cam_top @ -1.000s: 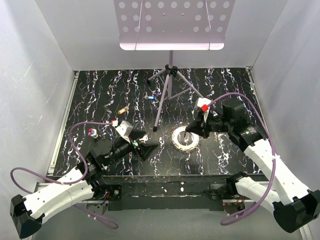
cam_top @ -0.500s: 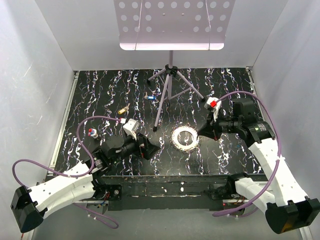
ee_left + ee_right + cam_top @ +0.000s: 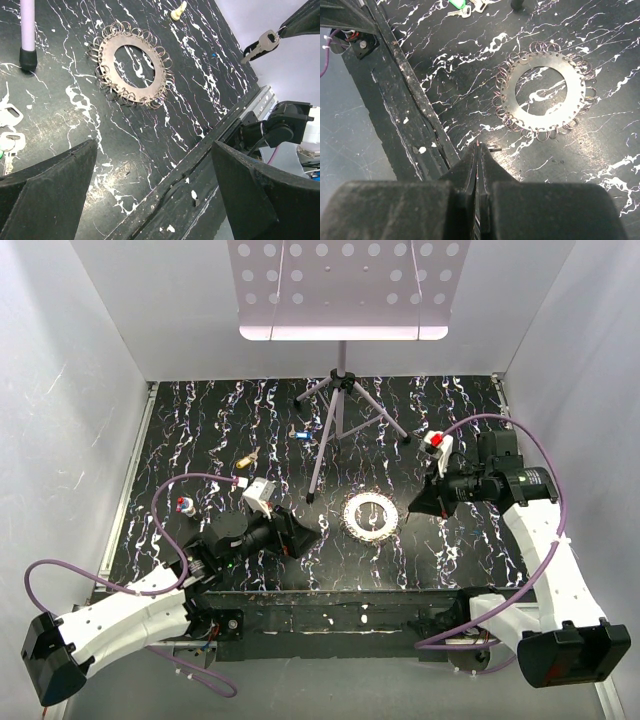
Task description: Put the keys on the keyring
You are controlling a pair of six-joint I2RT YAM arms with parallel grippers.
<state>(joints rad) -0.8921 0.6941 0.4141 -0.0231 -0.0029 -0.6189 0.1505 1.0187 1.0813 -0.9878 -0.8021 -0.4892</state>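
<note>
The keyring (image 3: 370, 513) is a flat silvery disc edged with small wire loops, lying on the black marbled mat; it also shows as keyring (image 3: 132, 70) and keyring (image 3: 543, 90). My right gripper (image 3: 413, 508) hovers just right of it, shut on a silver key (image 3: 261, 44) that hangs from its tips. In its own view, the right gripper (image 3: 478, 147) has its jaws pressed together. My left gripper (image 3: 155, 165) is wide open and holds nothing, low over the mat's near edge, left of the ring. Loose keys: brass (image 3: 245, 458), blue-headed (image 3: 300, 434), red-headed (image 3: 183, 505), green-headed (image 3: 457, 6).
A tripod stand (image 3: 335, 415) carrying a perforated white tray (image 3: 345, 285) rises behind the ring, one foot (image 3: 27, 55) close to it. Two silver keys (image 3: 7, 117) lie by my left finger. White walls box in the mat; a black rail (image 3: 340, 600) runs along its front.
My right gripper has drawn back to the right, off the keyring, still shut on the key. The left arm has moved lower, jaws still open.
</note>
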